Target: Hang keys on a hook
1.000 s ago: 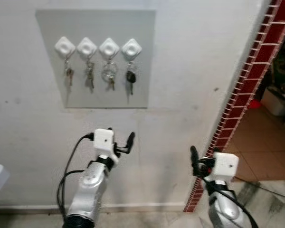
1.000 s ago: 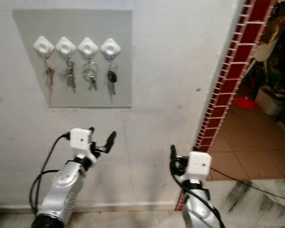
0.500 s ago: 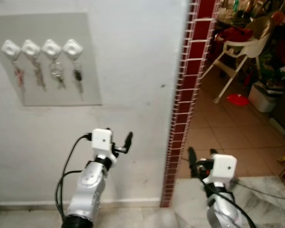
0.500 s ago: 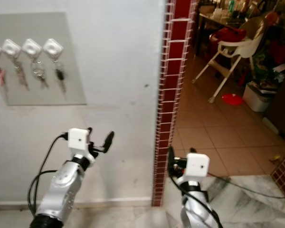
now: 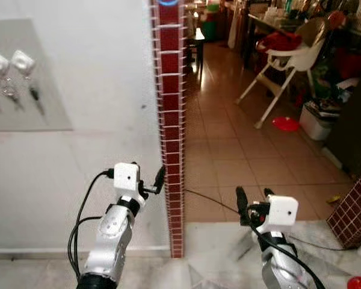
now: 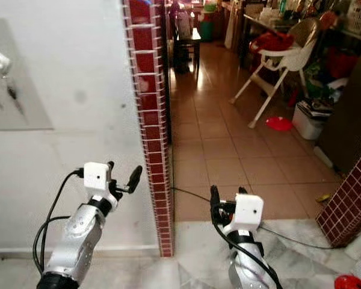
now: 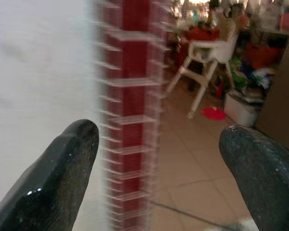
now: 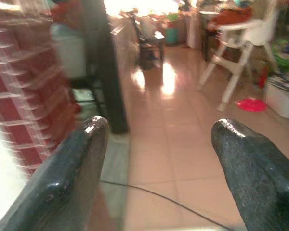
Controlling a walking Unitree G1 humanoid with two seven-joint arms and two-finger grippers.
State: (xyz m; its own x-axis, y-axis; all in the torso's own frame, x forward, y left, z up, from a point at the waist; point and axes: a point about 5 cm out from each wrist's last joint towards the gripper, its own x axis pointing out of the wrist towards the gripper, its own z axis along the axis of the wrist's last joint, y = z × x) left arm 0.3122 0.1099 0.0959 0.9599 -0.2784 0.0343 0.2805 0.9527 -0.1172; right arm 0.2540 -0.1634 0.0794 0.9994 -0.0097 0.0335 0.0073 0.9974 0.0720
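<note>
The keys (image 5: 35, 98) hang from white hooks (image 5: 23, 59) on a grey panel (image 5: 48, 96) at the far left of the white wall, well apart from both my arms. My left pincer (image 5: 150, 180) is raised before the wall just beside the red tiled pillar (image 5: 171, 120), its fingers spread wide and holding nothing. My right pincer (image 5: 253, 198), also wide and empty, points over the tiled floor (image 5: 228, 156) toward a white high chair (image 5: 286, 66) and a red dish (image 5: 285, 124) beyond.
</note>
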